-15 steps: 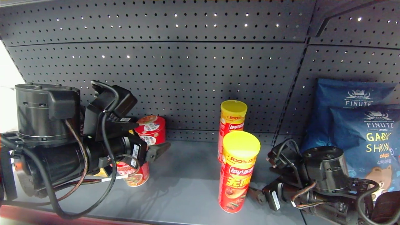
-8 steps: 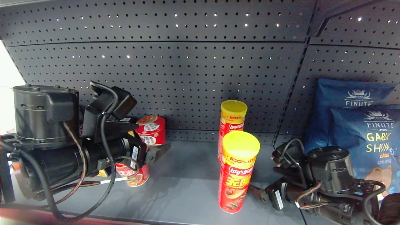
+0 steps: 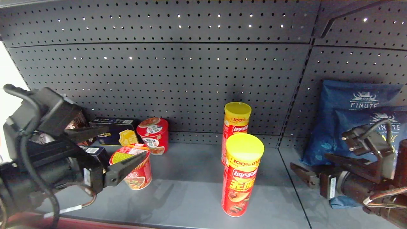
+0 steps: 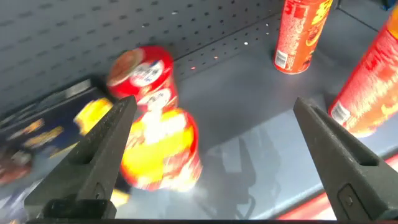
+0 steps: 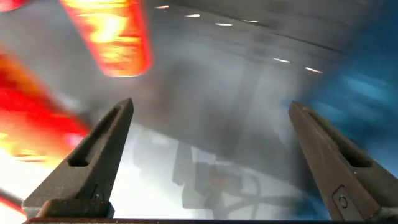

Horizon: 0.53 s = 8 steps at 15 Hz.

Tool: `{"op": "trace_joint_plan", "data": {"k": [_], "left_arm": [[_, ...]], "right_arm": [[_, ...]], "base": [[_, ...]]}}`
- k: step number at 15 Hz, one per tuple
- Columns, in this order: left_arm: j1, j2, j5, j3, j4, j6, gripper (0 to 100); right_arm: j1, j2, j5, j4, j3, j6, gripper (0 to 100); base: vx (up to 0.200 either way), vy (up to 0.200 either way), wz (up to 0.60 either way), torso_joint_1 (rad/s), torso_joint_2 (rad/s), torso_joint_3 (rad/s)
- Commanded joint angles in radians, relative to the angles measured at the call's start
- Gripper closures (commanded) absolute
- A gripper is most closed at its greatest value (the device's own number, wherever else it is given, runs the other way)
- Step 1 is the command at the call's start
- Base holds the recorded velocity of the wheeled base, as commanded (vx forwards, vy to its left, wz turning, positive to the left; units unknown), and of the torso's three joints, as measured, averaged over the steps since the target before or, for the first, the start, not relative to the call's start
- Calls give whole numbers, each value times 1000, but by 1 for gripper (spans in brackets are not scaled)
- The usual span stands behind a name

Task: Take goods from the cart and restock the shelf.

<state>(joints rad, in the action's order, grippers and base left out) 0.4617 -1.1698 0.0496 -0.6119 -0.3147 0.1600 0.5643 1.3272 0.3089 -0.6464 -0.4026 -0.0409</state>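
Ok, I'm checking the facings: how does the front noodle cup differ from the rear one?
The front noodle cup has a yellow-green lid; the rear noodle cup a red-and-white one. The front cup stands nearer the shelf edge, the rear cup by the pegboard. Both are red and upright.

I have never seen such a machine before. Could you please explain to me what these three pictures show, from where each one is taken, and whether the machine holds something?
It is a robot with two arms, placed before a shop shelf. The large picture comes from a camera on its head, looking down at the shelf. The two small pictures come from cameras on its wrists, each looking out between that arm's two fingers. The left gripper and the right gripper are both open and hold nothing. On the shelf stand two chip cans with yellow lids, two noodle cups, some dark boxes to the left of the cups, and blue snack bags on the robot's right.
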Motion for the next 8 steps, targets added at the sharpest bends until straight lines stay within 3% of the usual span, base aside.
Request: {"op": "trace_joint_plan", "data": {"k": [1, 5, 8], "left_arm": [[-115, 233, 26, 121, 8, 4, 0], [-316, 363, 107, 139, 55, -13, 0], [-337, 484, 177, 224, 106, -23, 0]], "right_arm": [[-156, -169, 45, 45, 50, 4, 0], [-382, -358, 81, 131, 126, 32, 0], [-422, -563, 82, 200, 232, 98, 0]], "base": [[0, 0, 0, 0, 0, 0], [0, 0, 0, 0, 0, 0], [0, 0, 0, 0, 0, 0]]}}
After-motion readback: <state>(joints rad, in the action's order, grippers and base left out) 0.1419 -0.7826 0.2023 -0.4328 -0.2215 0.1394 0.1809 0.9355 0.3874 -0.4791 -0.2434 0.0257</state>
